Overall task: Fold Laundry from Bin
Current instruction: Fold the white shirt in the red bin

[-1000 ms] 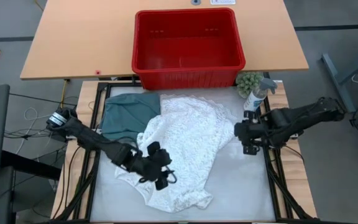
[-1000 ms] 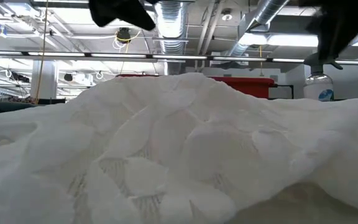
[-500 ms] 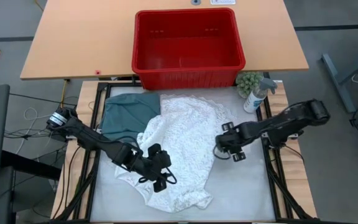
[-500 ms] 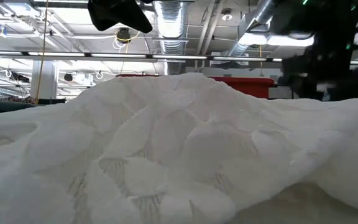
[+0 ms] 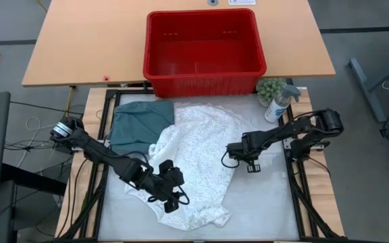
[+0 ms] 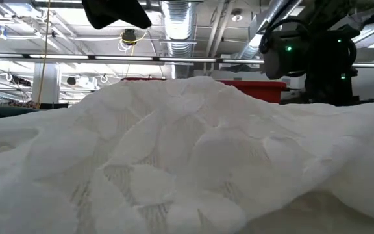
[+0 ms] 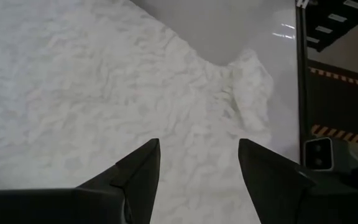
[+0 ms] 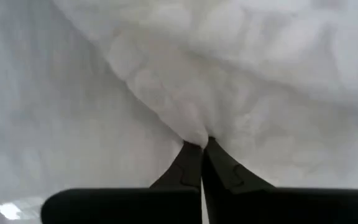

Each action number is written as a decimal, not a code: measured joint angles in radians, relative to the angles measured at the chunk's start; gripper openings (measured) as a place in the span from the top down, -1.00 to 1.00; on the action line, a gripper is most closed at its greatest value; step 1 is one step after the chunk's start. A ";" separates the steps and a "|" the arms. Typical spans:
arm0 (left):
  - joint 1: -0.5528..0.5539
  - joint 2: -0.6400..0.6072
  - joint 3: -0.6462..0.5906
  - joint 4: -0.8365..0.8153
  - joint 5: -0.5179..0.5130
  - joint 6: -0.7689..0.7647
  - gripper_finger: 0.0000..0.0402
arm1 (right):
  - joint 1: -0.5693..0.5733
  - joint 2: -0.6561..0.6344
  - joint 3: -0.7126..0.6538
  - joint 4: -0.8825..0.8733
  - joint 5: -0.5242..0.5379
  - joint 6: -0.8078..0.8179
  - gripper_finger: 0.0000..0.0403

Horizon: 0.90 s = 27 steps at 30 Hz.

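The right gripper (image 5: 229, 154) is reaching left, its fingers pinching the right edge of the white garment (image 5: 198, 152). The left gripper (image 5: 174, 201) is hovering high over the garment's near left part, its fingers standing apart and holding nothing.

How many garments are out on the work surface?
2. White lace garment spread across the middle; teal-green garment at the back left, partly under the white one. More may be hidden beneath. The bin looks empty.

The white garment (image 5: 198, 158), a lacy textured cloth, lies spread and rumpled, its right edge pinched between the closed fingertips of the right gripper (image 5: 231, 154) and its lower left part under the left gripper (image 5: 169, 196), whose fingers stand apart. A dark teal-green garment (image 5: 139, 123) lies flat beyond the left gripper, partly under the white one. The red bin (image 5: 204, 52) stands upright beyond both grippers, well apart from them.
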 joint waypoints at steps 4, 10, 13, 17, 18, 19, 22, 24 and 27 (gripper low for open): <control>-0.024 0.000 0.000 0.000 0.011 -0.041 -0.02 | 0.078 -0.056 -0.005 -0.056 -0.072 0.316 0.88; -0.094 0.000 0.000 0.001 0.096 -0.155 -0.02 | 0.318 -0.127 -0.005 -0.021 -0.238 0.757 0.91; -0.138 0.000 0.000 0.008 0.093 -0.230 -0.02 | 0.449 -0.140 -0.004 0.038 -0.307 0.934 0.91; -0.198 0.000 0.000 0.006 0.092 -0.339 -0.02 | 0.602 -0.140 -0.004 0.181 -0.396 1.140 0.89; -0.210 0.000 0.000 0.005 0.087 -0.361 -0.02 | 0.634 -0.140 -0.004 0.229 -0.402 1.172 0.89; -0.223 0.000 0.000 0.005 0.073 -0.380 -0.02 | 0.664 -0.139 -0.004 0.284 -0.403 1.187 0.88; -0.256 0.000 0.000 0.003 -0.017 -0.433 -0.02 | 0.713 -0.140 -0.004 0.477 -0.419 1.170 0.87; -0.270 0.000 0.001 -0.025 -0.093 -0.454 -0.02 | 0.722 -0.140 -0.003 0.596 -0.419 1.163 0.84; -0.285 0.000 0.001 -0.164 -0.241 -0.607 -0.02 | 0.722 -0.140 -0.003 0.749 -0.391 1.163 0.75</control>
